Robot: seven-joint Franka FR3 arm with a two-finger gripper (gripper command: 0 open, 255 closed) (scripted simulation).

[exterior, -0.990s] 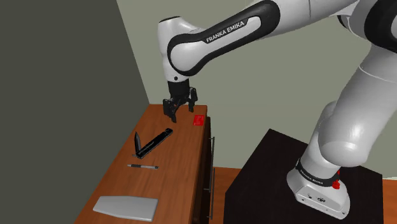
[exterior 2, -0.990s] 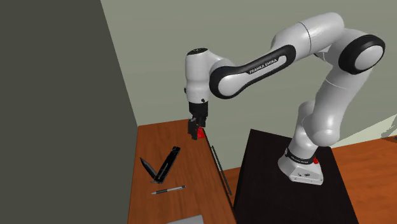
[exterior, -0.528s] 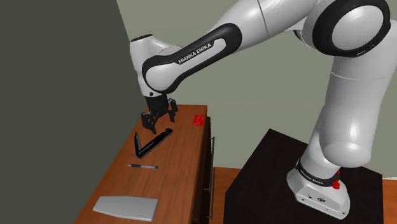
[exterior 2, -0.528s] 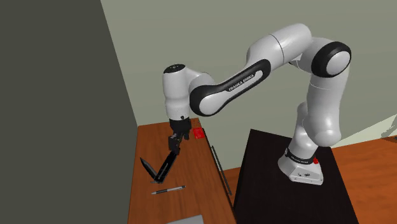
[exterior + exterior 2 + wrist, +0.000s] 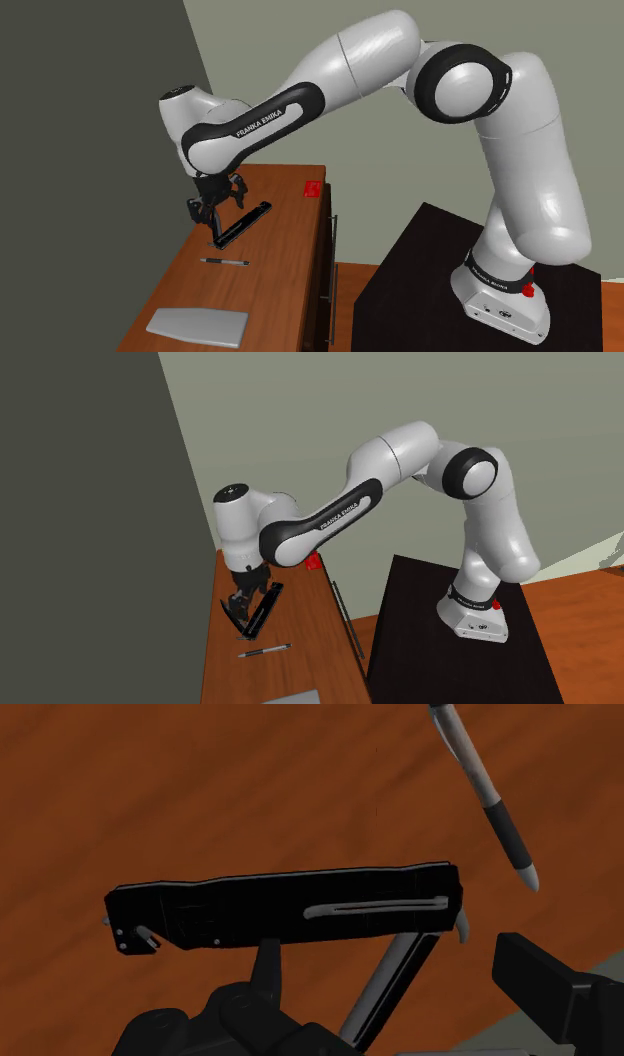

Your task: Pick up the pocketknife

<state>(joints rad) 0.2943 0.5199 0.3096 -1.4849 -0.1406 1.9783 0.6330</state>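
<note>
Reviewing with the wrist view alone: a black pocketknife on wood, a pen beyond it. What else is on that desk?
Observer: In the shoulder view, a small red thing sits at the desk's far corner, apart from the pocketknife.
Operator: Anything past the pen?
Observer: A flat grey slab lies beyond the pen, at the desk's near end.
Operator: Where does the gripper stand?
Observer: The gripper hangs open over the pocketknife's end nearest the dark wall.
</note>
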